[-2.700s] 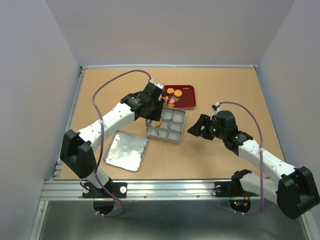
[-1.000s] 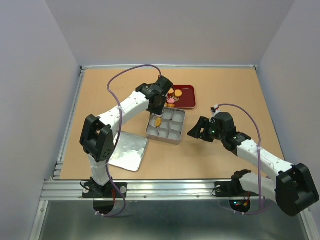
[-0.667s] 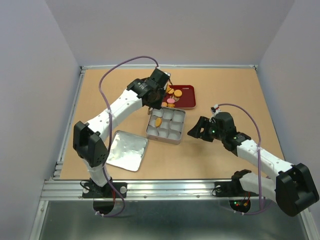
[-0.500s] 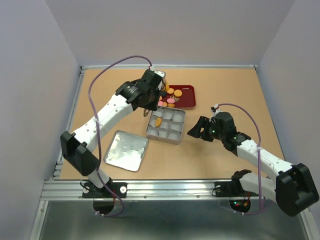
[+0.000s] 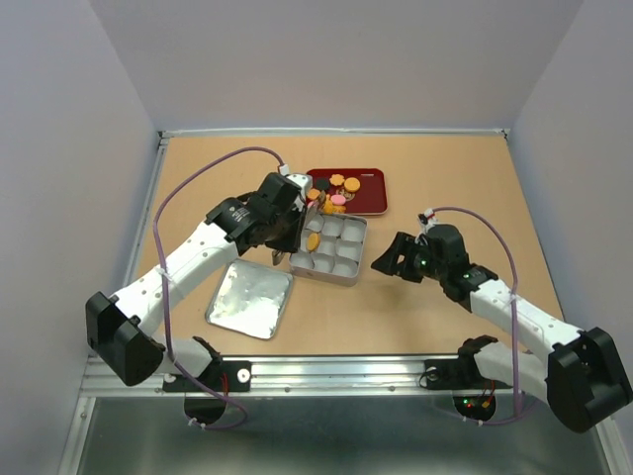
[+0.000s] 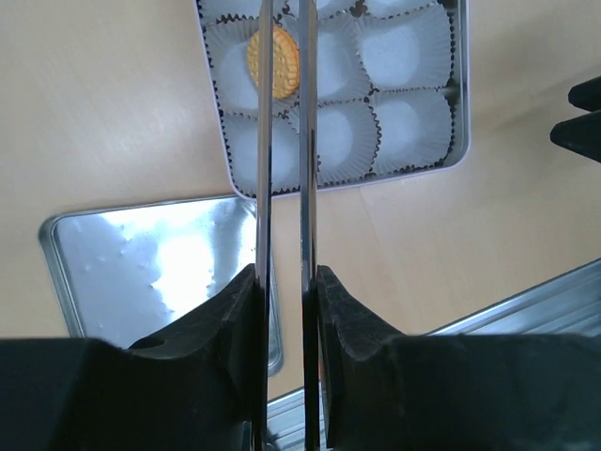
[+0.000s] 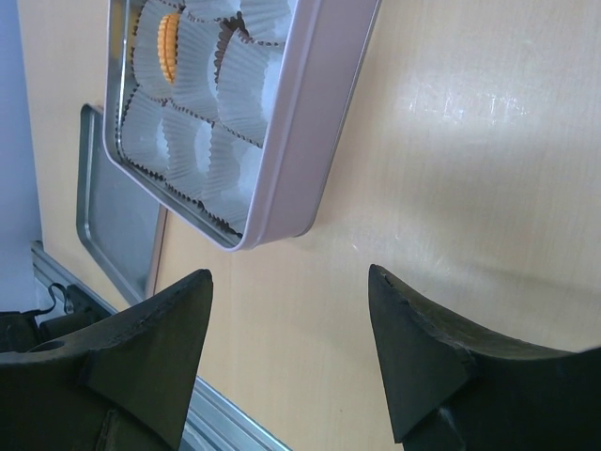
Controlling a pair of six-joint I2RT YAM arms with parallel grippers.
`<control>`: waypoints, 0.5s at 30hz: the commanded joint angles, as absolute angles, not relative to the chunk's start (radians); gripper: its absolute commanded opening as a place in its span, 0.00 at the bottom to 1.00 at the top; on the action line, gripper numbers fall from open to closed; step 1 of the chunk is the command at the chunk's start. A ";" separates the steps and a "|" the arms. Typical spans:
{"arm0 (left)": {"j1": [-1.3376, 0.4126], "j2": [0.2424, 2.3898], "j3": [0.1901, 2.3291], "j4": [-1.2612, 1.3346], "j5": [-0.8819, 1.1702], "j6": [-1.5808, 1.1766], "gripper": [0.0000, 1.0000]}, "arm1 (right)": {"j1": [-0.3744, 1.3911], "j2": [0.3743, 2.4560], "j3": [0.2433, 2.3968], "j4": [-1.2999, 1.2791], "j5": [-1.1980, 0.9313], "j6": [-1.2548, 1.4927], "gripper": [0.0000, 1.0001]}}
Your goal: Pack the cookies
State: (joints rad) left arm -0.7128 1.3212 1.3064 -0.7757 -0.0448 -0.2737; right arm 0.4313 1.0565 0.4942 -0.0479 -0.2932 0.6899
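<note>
**Tiny cookies, going easy on the pinch**

Left gripper (image 6: 284, 14) is hovering at the tin's (image 6: 460, 113) edge, thin fingers nearly together with just a slit showing, pinching an orange cookie. Right gripper (image 7: 289, 282) is idling beside the tin, spread wide, empty. One orange cookie (image 6: 273, 58) is lying in a paper cup. The other cookies (image 5: 341, 190) are waiting on the red tray (image 5: 371, 203). They're looking light, stiff and crumbly, so I'm guessing gentle edge-to-edge pinching.

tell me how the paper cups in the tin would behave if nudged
Likely floppy: the paper cups are thin pleated paper, so a nudge would probably crumple one. They look very light, so an empty one may lift or shift; the cookie probably pins its cup. The walls of the tin should stop them sliding far.
</note>
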 commanded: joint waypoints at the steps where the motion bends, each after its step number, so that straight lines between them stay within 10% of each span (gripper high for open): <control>1: -0.722 1.330 1.276 -0.657 -0.005 -0.299 0.17 | 0.426 1.020 0.462 -0.009 -0.298 0.699 0.72; 15: -0.752 1.381 1.181 -0.609 -0.066 -0.318 0.16 | 0.428 1.022 0.453 -0.009 -0.290 0.704 0.72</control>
State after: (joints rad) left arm -0.7456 1.3972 1.1995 -0.6540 -0.0322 -0.3046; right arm 0.4313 1.0275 0.4606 -0.0448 -0.2943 0.7044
